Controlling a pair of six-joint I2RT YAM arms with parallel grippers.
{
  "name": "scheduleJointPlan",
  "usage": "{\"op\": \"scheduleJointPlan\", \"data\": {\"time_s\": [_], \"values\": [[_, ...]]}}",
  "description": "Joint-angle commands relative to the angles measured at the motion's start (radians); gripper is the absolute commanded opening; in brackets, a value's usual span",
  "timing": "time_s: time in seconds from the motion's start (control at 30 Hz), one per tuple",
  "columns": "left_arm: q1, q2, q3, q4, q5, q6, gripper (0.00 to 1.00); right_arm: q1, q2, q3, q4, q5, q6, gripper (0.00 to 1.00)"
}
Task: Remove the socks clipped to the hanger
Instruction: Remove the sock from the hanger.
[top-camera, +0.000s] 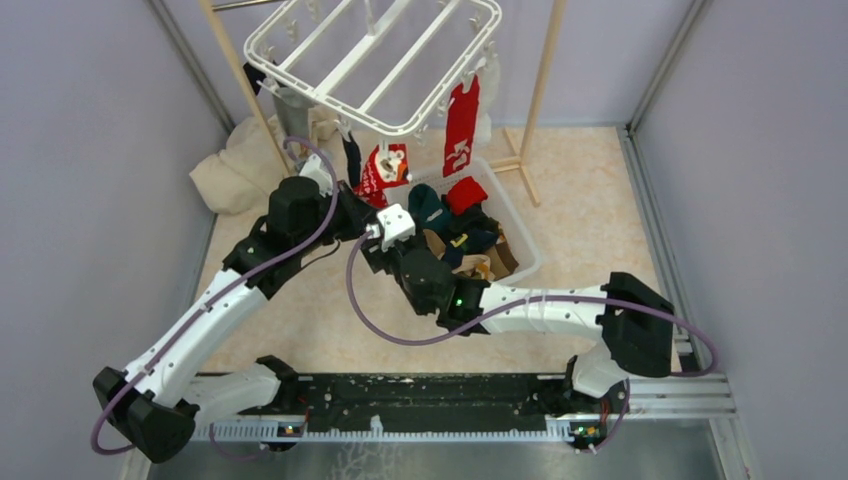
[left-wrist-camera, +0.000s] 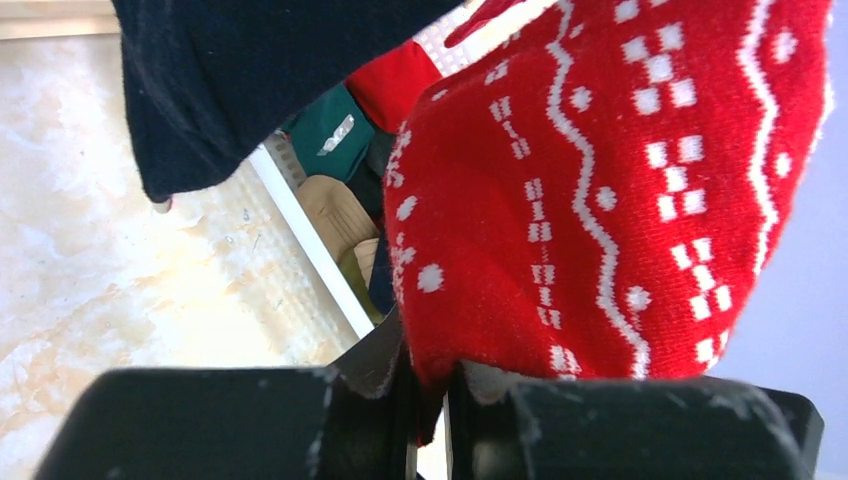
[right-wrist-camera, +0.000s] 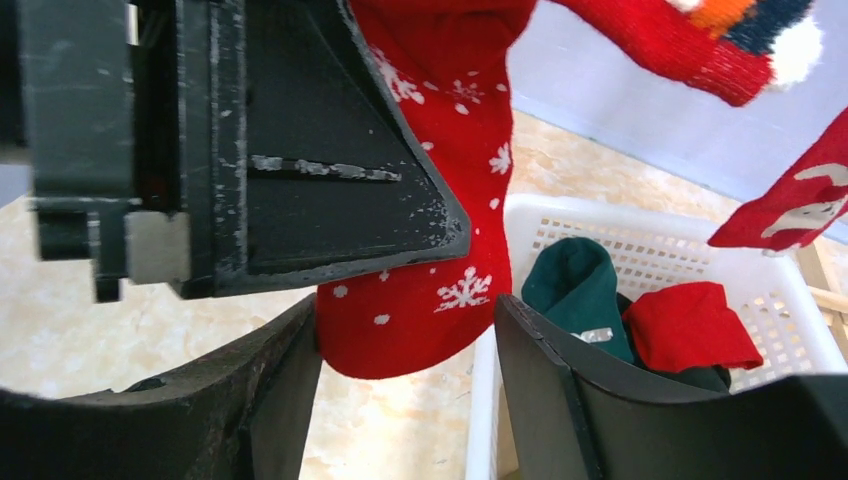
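left end effector (left-wrist-camera: 430, 388) clenching patterned sock (left-wrist-camera: 600, 200), right end effector (right-wrist-camera: 405, 318) released around snowflake sock (right-wrist-camera: 455, 210)

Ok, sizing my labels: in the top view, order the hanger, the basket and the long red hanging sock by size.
1. hanger, though it hangs nearer the camera
2. basket, partly hidden
3. long red sock

From my bases, the hanger (top-camera: 375, 60) hangs at twelve o'clock, between two poles (top-camera: 232, 60). The basket (top-camera: 525, 245) sits under its near right corner, at one o'clock, with socks (top-camera: 455, 225) piled inside. A sock (top-camera: 383, 172) hangs from the hanger's near edge, pinched in my left gripper (left-wrist-camera: 430, 390). My right gripper (right-wrist-camera: 410, 340) is at its three o'clock, fingers on either side of the sock's toe. A cloth heap (top-camera: 235, 165) lies at ten o'clock.
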Motion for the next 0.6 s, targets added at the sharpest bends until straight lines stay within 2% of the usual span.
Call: {"op": "scheduleJointPlan", "data": {"time_s": [0.0, 0.17, 0.23, 0.43, 0.5, 0.57], "values": [[0.005, -0.031, -0.001, -0.006, 0.029, -0.019, 0.17, 0.007, 0.009, 0.065, 0.033, 0.062, 0.004, 0.61], [0.004, -0.036, 0.001, -0.012, 0.037, -0.018, 0.17, -0.005, 0.004, 0.06, 0.014, 0.063, 0.041, 0.57], [0.004, -0.036, 0.001, -0.011, 0.042, -0.018, 0.18, -0.009, -0.003, 0.054, 0.016, 0.064, 0.045, 0.46], [0.005, -0.033, 0.003, -0.017, 0.047, -0.009, 0.36, -0.022, -0.023, 0.042, 0.003, 0.04, 0.056, 0.17], [0.004, -0.03, 0.007, -0.021, 0.044, -0.001, 0.4, -0.024, -0.033, 0.034, 0.0, 0.036, 0.059, 0.02], [0.005, -0.03, 0.015, -0.025, 0.044, 0.006, 0.44, -0.024, -0.045, 0.022, 0.001, 0.029, 0.064, 0.0]]}}
